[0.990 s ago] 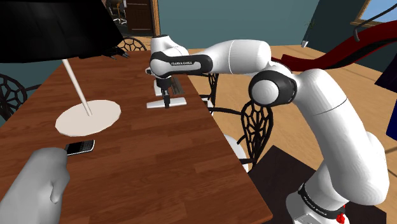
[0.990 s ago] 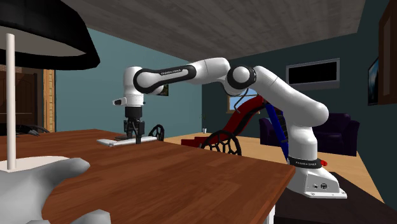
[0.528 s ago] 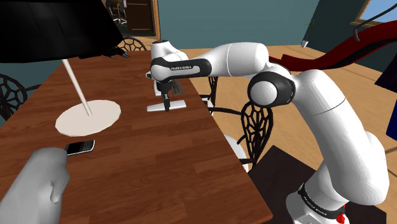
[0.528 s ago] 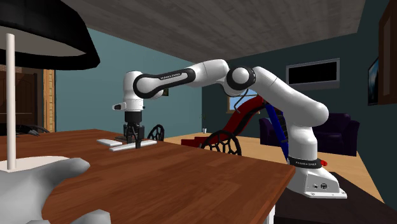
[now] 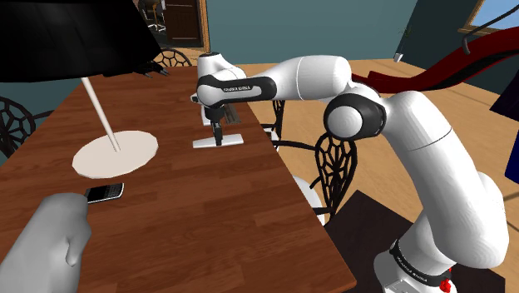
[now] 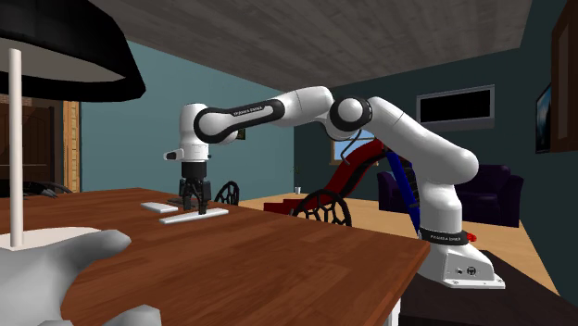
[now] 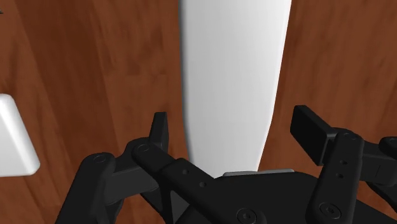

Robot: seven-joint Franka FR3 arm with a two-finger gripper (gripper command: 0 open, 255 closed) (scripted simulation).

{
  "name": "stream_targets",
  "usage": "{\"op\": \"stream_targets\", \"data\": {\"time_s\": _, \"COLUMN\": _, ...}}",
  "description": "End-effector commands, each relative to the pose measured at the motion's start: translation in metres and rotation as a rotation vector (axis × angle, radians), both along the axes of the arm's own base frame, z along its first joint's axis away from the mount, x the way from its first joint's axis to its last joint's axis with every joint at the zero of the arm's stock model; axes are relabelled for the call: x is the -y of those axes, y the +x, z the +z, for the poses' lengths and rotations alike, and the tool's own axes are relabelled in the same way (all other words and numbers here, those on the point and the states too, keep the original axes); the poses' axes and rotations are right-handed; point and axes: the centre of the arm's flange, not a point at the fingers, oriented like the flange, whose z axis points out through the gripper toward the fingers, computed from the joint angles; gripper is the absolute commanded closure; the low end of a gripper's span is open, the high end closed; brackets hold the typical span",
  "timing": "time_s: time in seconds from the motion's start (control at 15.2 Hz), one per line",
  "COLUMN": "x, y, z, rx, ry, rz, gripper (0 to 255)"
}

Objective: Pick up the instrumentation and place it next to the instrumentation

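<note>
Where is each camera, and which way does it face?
Shoulder view: beside and behind the arm, looking down the wooden table toward the lamp base; the whole white arm shows, hand over the flat white instrument.
Second exterior view: low at table height by the lamp, facing the arm across the table; arm and hand show.
Wrist view: on the hand, looking down at the instrument; both open fingers show.
Shared: second exterior and wrist views both show a smaller white piece beside the instrument.

White arm [image 5: 432, 158], dark joints [image 5: 359, 116], black hand [image 7: 235, 130]
</note>
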Motion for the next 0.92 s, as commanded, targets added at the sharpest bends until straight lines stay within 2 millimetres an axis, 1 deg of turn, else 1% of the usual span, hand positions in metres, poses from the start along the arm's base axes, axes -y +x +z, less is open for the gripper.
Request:
{"op": "stream_targets", "data": {"time_s": 0.0, "x": 0.000, "y": 0.000, "z": 0.000, "rx": 0.000, "ry": 0.000, "rz": 0.000, "gripper": 0}}
{"op": "stream_targets", "data": {"time_s": 0.07, "x": 0.000, "y": 0.000, "z": 0.000, "rx": 0.000, "ry": 0.000, "rz": 0.000, "gripper": 0}}
{"op": "stream_targets", "data": {"time_s": 0.26, "x": 0.000, "y": 0.000, "z": 0.040, "rx": 0.000, "ry": 0.000, "rz": 0.000, "gripper": 0}}
{"op": "stream_targets", "data": {"time_s": 0.33, "x": 0.000, "y": 0.000, "z": 0.050, "rx": 0.000, "ry": 0.000, "rz": 0.000, "gripper": 0}}
{"op": "stream_targets", "data": {"time_s": 0.86, "x": 0.000, "y": 0.000, "z": 0.050, "rx": 0.000, "ry": 0.000, "rz": 0.000, "gripper": 0}}
